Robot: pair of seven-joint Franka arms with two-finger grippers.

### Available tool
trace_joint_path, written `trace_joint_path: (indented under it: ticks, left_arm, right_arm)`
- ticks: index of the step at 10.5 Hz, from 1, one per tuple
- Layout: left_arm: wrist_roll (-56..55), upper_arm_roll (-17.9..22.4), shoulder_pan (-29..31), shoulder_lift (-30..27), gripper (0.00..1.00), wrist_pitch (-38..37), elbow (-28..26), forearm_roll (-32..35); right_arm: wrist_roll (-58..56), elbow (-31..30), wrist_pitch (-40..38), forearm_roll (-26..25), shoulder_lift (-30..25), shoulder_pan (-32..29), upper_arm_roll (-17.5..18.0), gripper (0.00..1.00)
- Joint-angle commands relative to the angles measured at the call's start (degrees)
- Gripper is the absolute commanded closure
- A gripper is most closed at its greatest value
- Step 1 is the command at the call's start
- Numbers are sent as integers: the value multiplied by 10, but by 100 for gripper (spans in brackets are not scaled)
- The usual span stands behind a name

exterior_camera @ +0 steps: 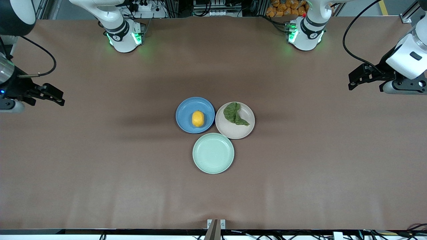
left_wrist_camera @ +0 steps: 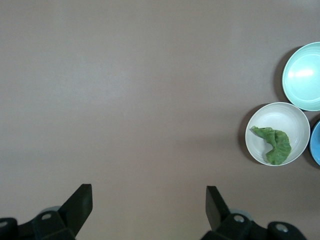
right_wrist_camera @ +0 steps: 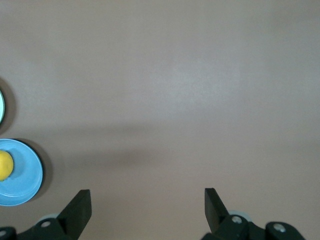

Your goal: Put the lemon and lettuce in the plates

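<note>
The yellow lemon (exterior_camera: 197,118) lies in the blue plate (exterior_camera: 185,115) at the table's middle. The dark green lettuce (exterior_camera: 234,114) lies in the beige-pink plate (exterior_camera: 233,130) beside it, toward the left arm's end. My left gripper (exterior_camera: 354,80) is open and empty, up over bare table at the left arm's end. My right gripper (exterior_camera: 56,96) is open and empty over bare table at the right arm's end. The left wrist view shows the lettuce (left_wrist_camera: 273,144) in its plate (left_wrist_camera: 292,121) past the open gripper (left_wrist_camera: 148,200). The right wrist view shows the lemon (right_wrist_camera: 4,165) in the blue plate (right_wrist_camera: 25,185) beside the open gripper (right_wrist_camera: 147,202).
A pale mint-green plate (exterior_camera: 213,153) with nothing in it sits nearer the front camera, touching the other two; it also shows in the left wrist view (left_wrist_camera: 302,75). Brown table surface (exterior_camera: 100,160) spreads around the plates.
</note>
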Motion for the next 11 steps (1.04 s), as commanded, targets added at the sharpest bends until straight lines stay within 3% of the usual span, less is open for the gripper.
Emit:
trace_joint_path:
  ticks: [1, 3, 11]
  left_arm:
    - [6, 2, 1, -9, 0, -6, 1, -11]
    - [0, 0, 0, -8, 0, -6, 3, -9]
    - [0, 1, 1, -4, 0, -6, 19, -8]
  right_arm:
    - [-4, 43, -26, 10, 4, -8, 4, 0]
    - [-3, 65, -55, 44, 5, -12, 1, 0]
    - [-5, 65, -59, 33, 5, -13, -8, 0]
